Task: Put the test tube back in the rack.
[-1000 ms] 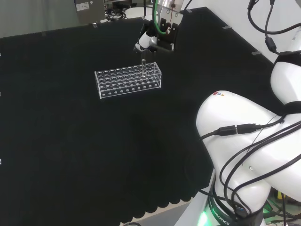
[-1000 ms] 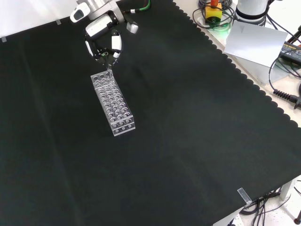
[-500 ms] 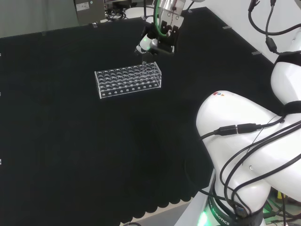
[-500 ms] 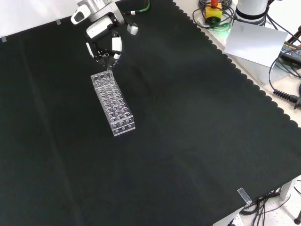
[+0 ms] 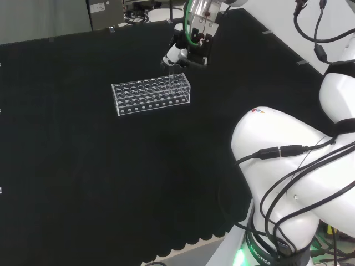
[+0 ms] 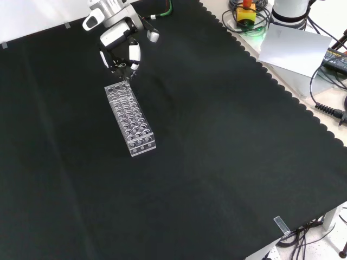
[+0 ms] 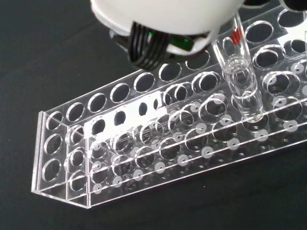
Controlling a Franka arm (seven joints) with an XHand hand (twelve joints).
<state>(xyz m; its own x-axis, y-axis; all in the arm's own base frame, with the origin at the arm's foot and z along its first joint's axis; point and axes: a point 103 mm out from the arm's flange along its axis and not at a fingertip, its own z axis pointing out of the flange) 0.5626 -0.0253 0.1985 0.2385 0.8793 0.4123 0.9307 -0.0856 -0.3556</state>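
I see the tube standing in the rack, at its right end in the head view, under the hand.

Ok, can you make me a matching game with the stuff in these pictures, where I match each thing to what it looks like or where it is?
Things:
1. test tube
2. rack
3. cloth
4. robot hand

Descriptions:
A. black, covering the bench
B. clear, standing in a hole of the rack
C. black and white, above one end of the rack
D. clear box with rows of round holes, lying on the cloth

Pairs: 1-B, 2-D, 3-A, 4-C
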